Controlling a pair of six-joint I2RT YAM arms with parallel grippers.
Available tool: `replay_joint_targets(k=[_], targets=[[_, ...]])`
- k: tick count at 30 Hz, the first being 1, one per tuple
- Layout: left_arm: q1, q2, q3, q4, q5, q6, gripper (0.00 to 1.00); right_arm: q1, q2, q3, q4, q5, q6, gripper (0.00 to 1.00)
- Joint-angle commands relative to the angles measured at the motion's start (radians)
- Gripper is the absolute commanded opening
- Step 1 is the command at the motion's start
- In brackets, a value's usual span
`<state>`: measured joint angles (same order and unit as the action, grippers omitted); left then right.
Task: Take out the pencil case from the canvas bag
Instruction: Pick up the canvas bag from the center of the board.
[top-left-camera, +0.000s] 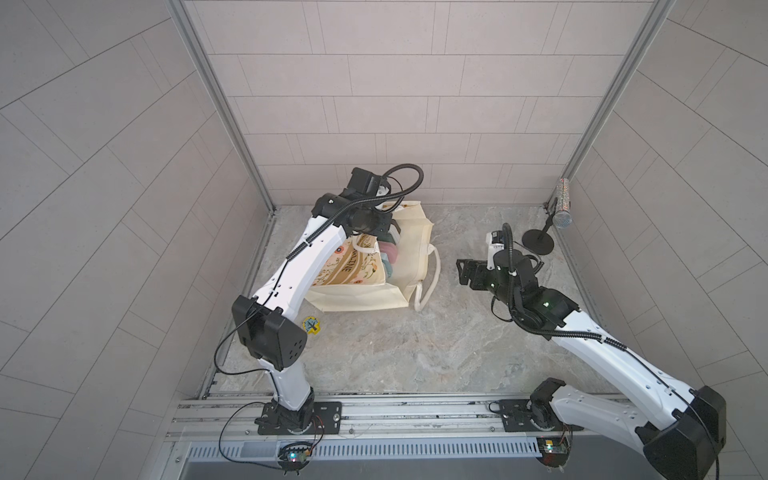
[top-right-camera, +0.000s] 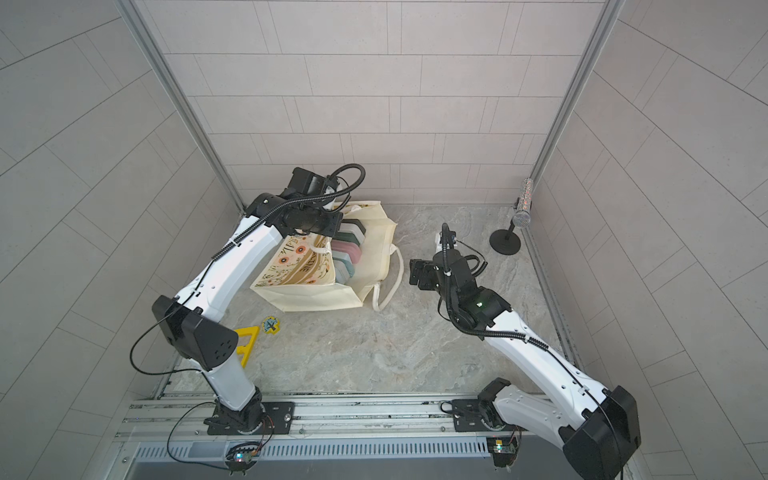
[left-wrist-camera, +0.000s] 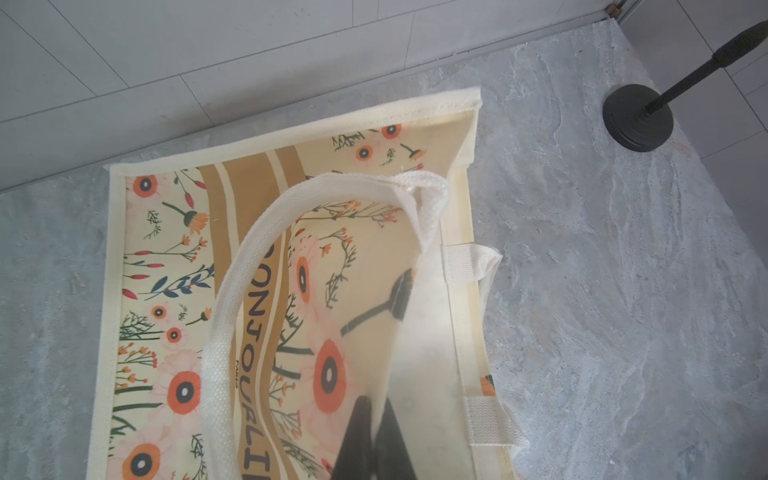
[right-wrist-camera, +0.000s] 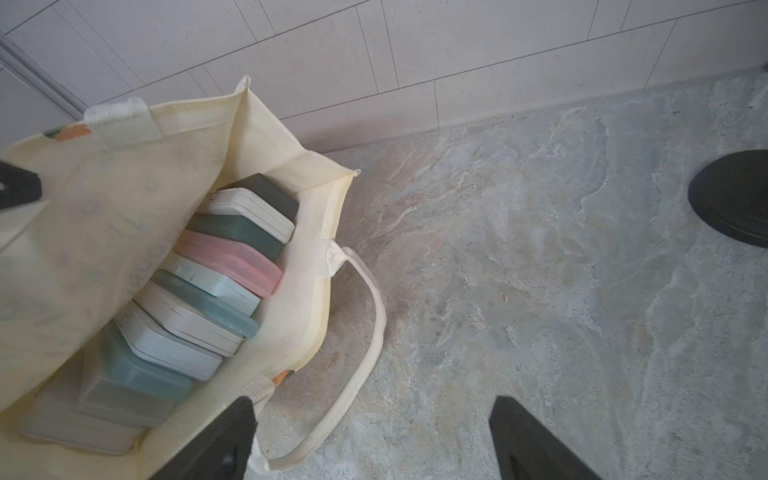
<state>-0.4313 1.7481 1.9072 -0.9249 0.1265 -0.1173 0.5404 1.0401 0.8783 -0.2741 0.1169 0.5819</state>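
Note:
The cream canvas bag (top-left-camera: 365, 297) (top-right-camera: 307, 297) lies on its side with its mouth towards the right arm. My left gripper (left-wrist-camera: 376, 405) is shut on the upper edge of the bag (left-wrist-camera: 166, 249) and holds the printed panel up, so the mouth gapes. Several pastel pencil cases (right-wrist-camera: 232, 257) (top-left-camera: 388, 253) (top-right-camera: 347, 251) are stacked inside the bag (right-wrist-camera: 104, 216). My right gripper (right-wrist-camera: 372, 401) (top-left-camera: 461, 272) (top-right-camera: 415, 272) hangs open just outside the mouth, above the table, holding nothing. One of its fingers is close to the lower white handle (right-wrist-camera: 365, 332).
A glittery microphone (top-left-camera: 563, 208) leans on a black stand with a round base (top-left-camera: 538, 241) (left-wrist-camera: 638, 118) (right-wrist-camera: 731, 199) in the back right corner. A yellow triangle (top-right-camera: 247, 340) and a small round yellow-blue disc (top-left-camera: 311, 325) lie near the left arm. Tiled walls close three sides.

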Motion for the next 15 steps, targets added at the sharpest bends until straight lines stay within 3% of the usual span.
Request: replay_joint_targets(k=[1,6,12,15], targets=[[0.016,-0.066,-0.052,0.042,0.044,-0.046,0.0,-0.004,-0.017,-0.019,0.006,-0.022,0.022,0.91],[-0.018,-0.138,-0.183,0.104,0.064,-0.067,0.0,-0.004,-0.015,-0.071,0.09,-0.113,0.04,0.91],[-0.032,-0.214,-0.303,0.151,0.11,-0.072,0.0,0.029,0.045,-0.168,0.321,-0.263,0.15,0.79],[-0.032,-0.239,-0.332,0.145,0.168,-0.031,0.0,0.11,0.069,-0.216,0.454,-0.223,0.101,0.78]])
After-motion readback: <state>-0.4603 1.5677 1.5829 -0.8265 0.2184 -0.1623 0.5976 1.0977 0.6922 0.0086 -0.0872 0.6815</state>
